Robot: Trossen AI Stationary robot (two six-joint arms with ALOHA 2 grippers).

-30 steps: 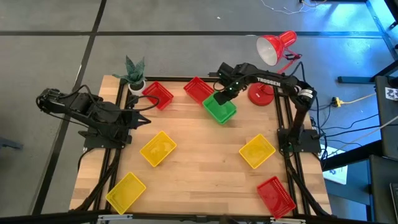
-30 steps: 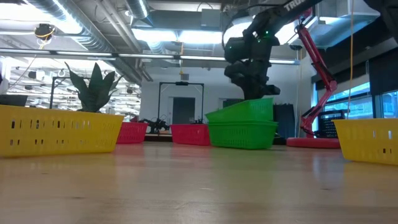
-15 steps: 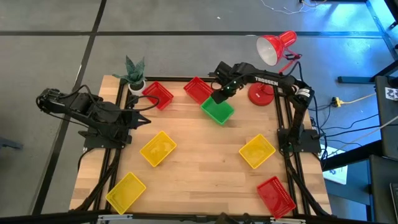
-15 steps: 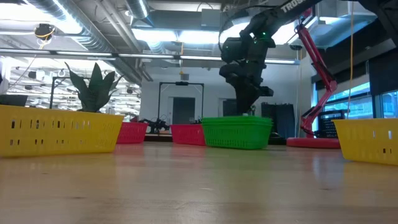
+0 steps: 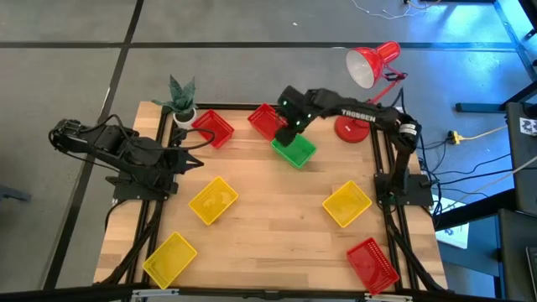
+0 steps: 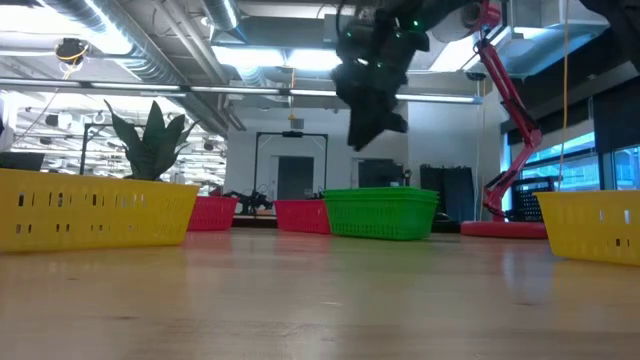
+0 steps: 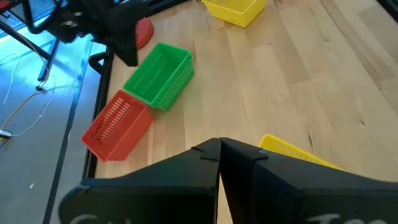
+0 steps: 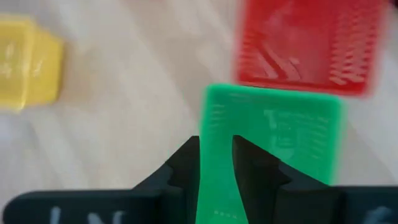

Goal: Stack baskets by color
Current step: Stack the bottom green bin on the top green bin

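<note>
A green stack of nested baskets [image 5: 295, 150] [image 6: 381, 212] [image 7: 159, 76] [image 8: 273, 130] sits level on the table's far middle, next to a red basket [image 5: 267, 120]. My right gripper [image 5: 285, 132] [image 6: 362, 138] [image 8: 216, 148] hangs open above the stack's left end, clear of it. Another red basket [image 5: 212, 127] lies at the far left, a third [image 5: 372, 264] at the near right. Three yellow baskets [image 5: 213, 200] [image 5: 170, 257] [image 5: 346, 204] lie singly. My left gripper [image 5: 198, 164] [image 7: 219, 149] waits shut at the left side.
A potted plant [image 5: 181, 99] stands at the far left corner. A red desk lamp [image 5: 369, 71] has its round base [image 5: 349, 126] at the far right. Bare wood [image 5: 277, 226] lies in the table's middle and near part.
My right gripper has let go of the upper green basket. That basket was tilted on the lower one and now sits level, nested in it. The gripper has then risen and swung toward the table's left edge, rolling a little.
</note>
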